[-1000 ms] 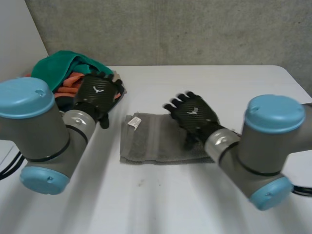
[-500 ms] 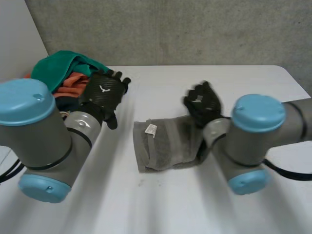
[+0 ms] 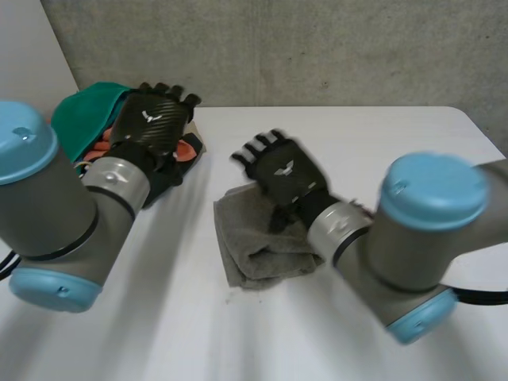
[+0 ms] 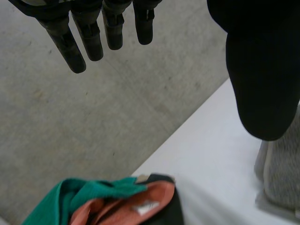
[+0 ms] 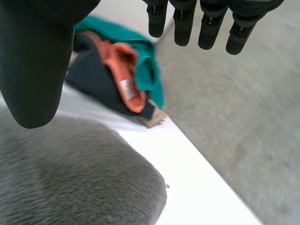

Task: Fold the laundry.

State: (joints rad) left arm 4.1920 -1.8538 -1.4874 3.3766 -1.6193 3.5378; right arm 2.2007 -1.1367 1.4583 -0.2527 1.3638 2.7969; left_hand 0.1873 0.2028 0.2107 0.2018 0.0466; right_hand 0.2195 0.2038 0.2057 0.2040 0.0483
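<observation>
White table (image 3: 381, 143), grey concrete wall (image 3: 317, 48) behind it. I've got the grey towel (image 3: 254, 246) lying mid-table, folded over into a thick, slightly lumpy bundle. My right hand (image 3: 279, 171) is above its far edge, fingers straight and spread, gripping nothing. My left hand (image 3: 151, 123) is up over the pile of clothes (image 3: 83, 119) at the far left corner, fingers straight too, empty. A white tag (image 5: 125, 89) shows in the pile; I can't read it.
</observation>
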